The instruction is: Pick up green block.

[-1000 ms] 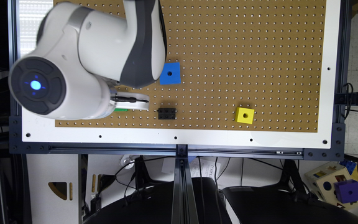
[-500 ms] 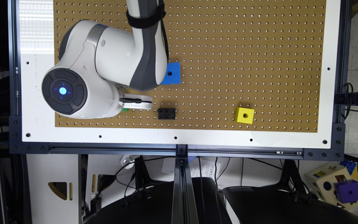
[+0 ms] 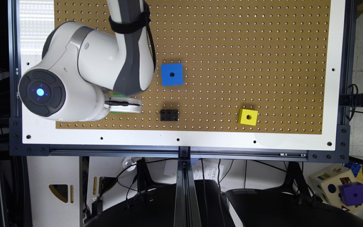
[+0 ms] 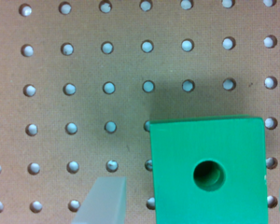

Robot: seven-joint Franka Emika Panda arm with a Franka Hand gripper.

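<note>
The green block (image 4: 207,170) lies on the pegboard, a bright green cube with a round hole in its top face. My gripper (image 4: 193,205) is open and straddles it: one pale finger (image 4: 102,200) stands on one side with a gap to the block, and the edge of the other finger shows on the far side. In the exterior view the white gripper (image 3: 126,105) hangs near the board's front edge at the exterior view's left. Thin slivers of the green block (image 3: 116,95) peek out from under it.
A blue cube (image 3: 172,74) sits just to the exterior view's right of the arm. A small black brick (image 3: 169,115) lies close beside the gripper, and a yellow cube (image 3: 248,117) is farther right. The white frame (image 3: 181,138) borders the pegboard.
The arm looks smaller than one second ago, so it has dropped toward the board. The gripper stays over the green block.
</note>
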